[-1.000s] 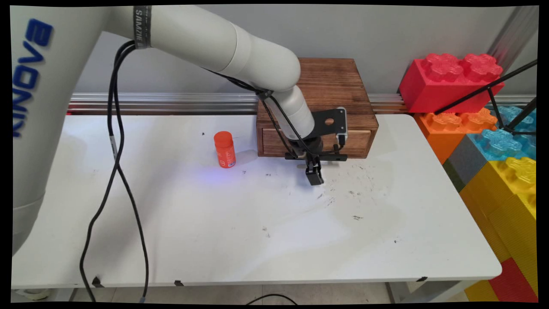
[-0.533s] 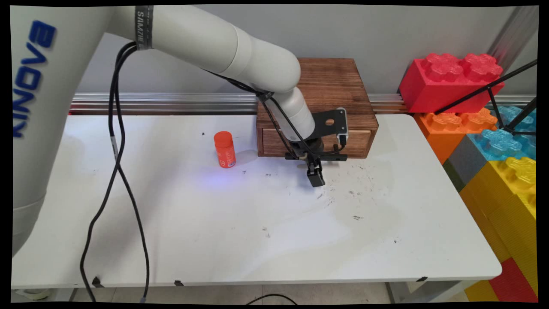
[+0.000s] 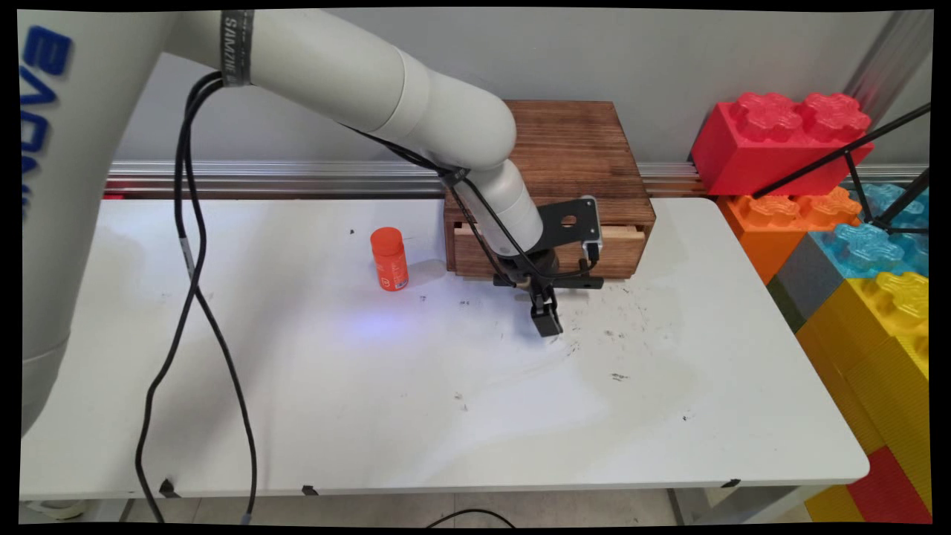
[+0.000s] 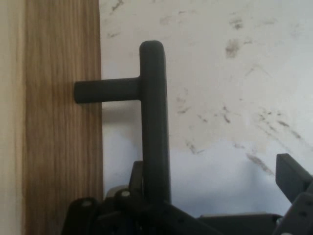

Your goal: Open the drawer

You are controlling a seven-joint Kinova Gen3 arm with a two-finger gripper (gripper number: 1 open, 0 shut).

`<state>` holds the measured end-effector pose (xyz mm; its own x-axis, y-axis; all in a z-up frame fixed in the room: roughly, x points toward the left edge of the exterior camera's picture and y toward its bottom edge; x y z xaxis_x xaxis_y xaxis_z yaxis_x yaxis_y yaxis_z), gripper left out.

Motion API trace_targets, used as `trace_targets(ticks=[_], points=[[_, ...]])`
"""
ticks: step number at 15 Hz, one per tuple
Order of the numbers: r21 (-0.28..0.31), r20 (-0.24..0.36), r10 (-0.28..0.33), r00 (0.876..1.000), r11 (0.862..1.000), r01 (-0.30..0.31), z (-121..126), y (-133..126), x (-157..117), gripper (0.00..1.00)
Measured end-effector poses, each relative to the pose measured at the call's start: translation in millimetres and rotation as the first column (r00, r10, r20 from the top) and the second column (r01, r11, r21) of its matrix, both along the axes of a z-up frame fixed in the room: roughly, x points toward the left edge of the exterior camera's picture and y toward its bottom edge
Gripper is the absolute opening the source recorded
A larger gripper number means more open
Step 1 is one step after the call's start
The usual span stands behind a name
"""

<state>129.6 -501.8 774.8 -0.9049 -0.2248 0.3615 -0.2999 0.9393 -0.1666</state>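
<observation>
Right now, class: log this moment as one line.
gripper open | drawer handle between fingers | drawer slightly out | orange bottle apart

Orange bottle, toy bricks, table

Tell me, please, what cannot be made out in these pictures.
Inside of the drawer: main view, hidden under the wooden box and behind the arm.
Lower end of the handle: hand view, behind the linkage of the hand.
Label on the orange bottle: main view, too small to read.
</observation>
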Motion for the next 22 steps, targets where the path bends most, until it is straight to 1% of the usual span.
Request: trace_targets(ticks=[8, 15, 18, 22], points=[[0.015, -0.026, -0.027, 0.999, 1.000, 0.027, 4, 38, -12, 1.00], [0.039, -0.044, -0.060, 0.997, 0.997, 0.062, 5, 82, -26, 1.00], [0.049, -0.052, -0.059, 0.997, 0.997, 0.062, 4, 101, -32, 1.00], [0.064, -0.068, -0.037, 0.997, 0.997, 0.042, 3, 124, -39, 1.00]])
